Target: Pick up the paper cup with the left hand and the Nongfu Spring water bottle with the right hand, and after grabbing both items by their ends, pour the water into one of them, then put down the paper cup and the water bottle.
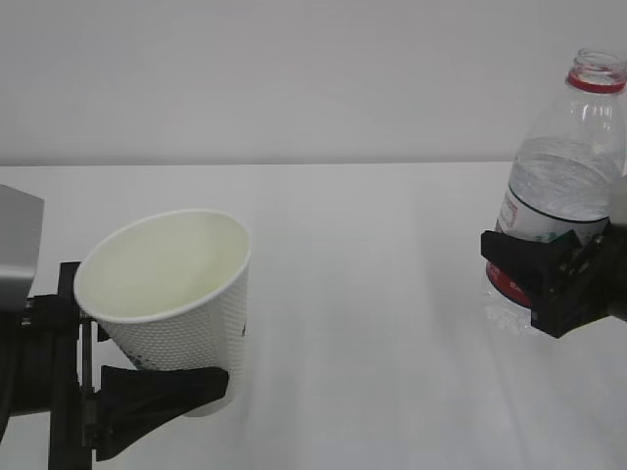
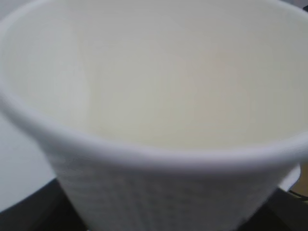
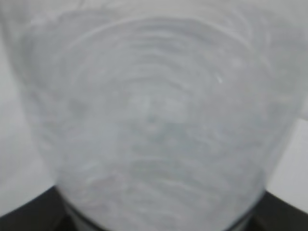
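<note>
Left hand first: its black pointed fingers are clamped around the lower part of the paper cup, a grey plate on the arm just behind at the frame's left edge. The cup is lifted off the white table and tipped, its mouth leaning toward the left. Its outer wall is white with a fine dimpled emboss, a scrap of dark print showing low down by the finger, and the rolled rim is smooth and round. In the left wrist view the cup fills the frame, its inside plain cream and looking dry.

Over to the right hand: blocky black jaws are gripping the Nongfu Spring water bottle across its red label, near the lower half. The bottle stands nearly upright in the air, clear ribbed plastic, red neck ring, mouth uncapped. The water sits in the shoulder region above the label. The right wrist view shows only blurred, concentric ribs of the bottle. Cup and bottle are well apart.
</note>
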